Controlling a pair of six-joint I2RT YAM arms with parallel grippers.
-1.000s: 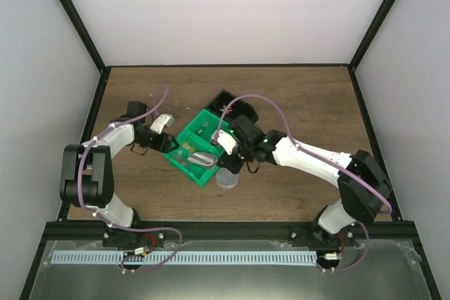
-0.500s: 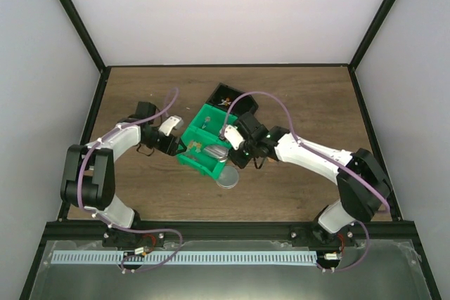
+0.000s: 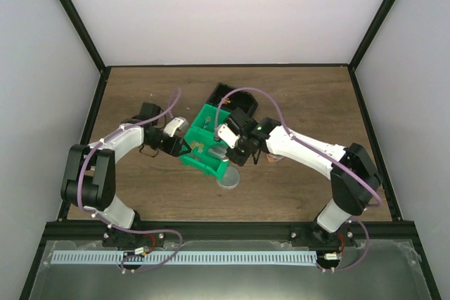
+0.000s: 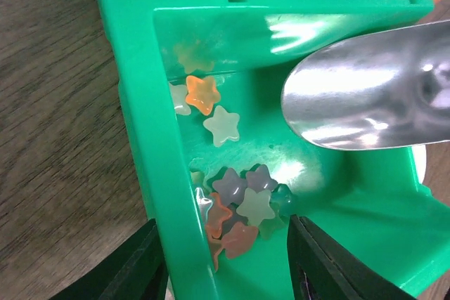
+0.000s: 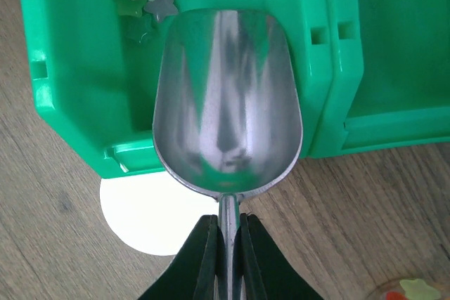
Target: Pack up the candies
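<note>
Nearest the arms, a round pale lid lies on the table, partly hidden beneath the near edge of the green bin. The right pincer is clamped on the handle of an empty silver scoop, whose bowl hangs over the bin and crowds that compartment. The star-shaped candies lie in the bin's corner. The bin's wall sits between the parted fingers of the left pincer, one outside the wall and one inside. Beyond the bin stands a black box.
</note>
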